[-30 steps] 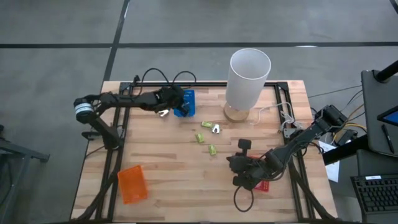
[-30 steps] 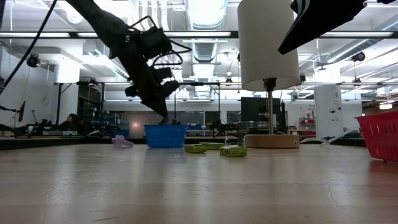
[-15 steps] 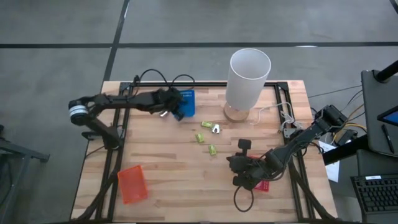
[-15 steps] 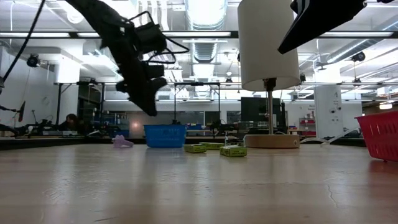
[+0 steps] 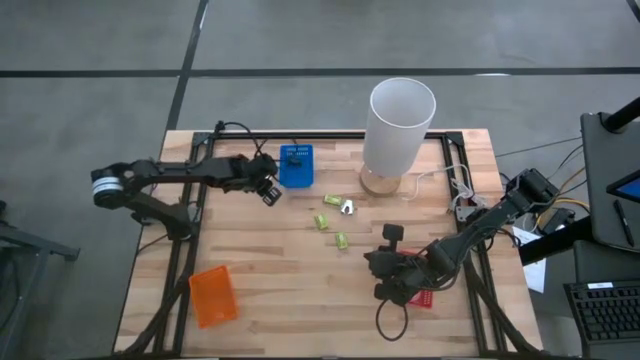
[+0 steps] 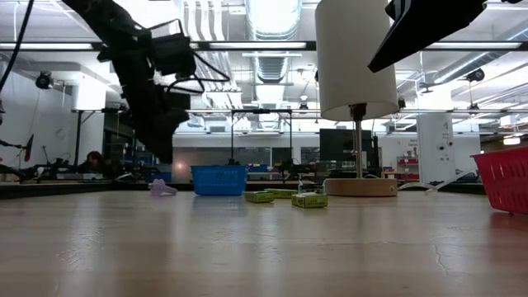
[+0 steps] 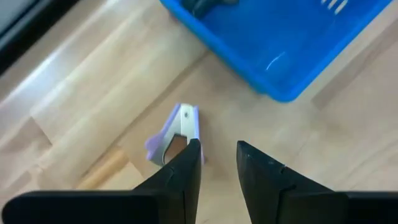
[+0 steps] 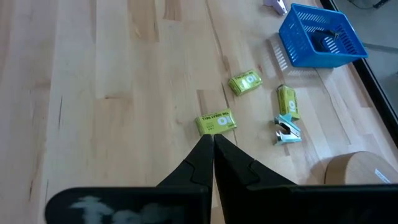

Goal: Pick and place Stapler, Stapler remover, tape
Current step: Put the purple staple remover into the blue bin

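As left gripper [image 7: 217,163] hovers, slightly parted, empty

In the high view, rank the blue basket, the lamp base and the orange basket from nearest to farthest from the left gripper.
From the left gripper:
1. Blue basket, right beside it, toward the table's far edge.
2. Lamp base, farther right, under the white shade.
3. Orange basket, at the near left corner, somewhat farther than the lamp base.
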### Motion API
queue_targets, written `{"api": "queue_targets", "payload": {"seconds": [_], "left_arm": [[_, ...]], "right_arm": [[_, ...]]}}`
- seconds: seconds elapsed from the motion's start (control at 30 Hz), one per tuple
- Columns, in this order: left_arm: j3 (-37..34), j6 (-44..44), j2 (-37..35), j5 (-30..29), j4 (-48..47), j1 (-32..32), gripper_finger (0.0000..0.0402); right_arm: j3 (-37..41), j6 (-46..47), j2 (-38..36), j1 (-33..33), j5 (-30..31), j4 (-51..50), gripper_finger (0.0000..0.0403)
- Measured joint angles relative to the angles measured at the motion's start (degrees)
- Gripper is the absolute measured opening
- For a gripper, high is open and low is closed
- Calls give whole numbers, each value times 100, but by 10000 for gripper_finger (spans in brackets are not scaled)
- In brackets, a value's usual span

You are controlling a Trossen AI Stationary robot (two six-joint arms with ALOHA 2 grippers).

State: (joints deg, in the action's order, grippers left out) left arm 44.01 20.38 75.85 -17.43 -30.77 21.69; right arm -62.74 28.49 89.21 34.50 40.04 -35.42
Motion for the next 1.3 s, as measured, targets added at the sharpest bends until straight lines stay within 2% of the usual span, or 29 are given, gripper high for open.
{"api": "queue_targets", "payload": {"seconds": [0.5, 0.93, 1.3], "left_arm": [[-768, -122, 158, 46, 1045, 1, 106], [-784, -202, 158, -221, 1094, 10, 102], [-784, -219, 160, -36, 1185, 85, 84]], "right_arm": [[20, -23, 0, -2, 2, 22, 8], [22, -20, 0, -2, 3, 44, 8], [31, -20, 0, -2, 5, 86, 8]]}}
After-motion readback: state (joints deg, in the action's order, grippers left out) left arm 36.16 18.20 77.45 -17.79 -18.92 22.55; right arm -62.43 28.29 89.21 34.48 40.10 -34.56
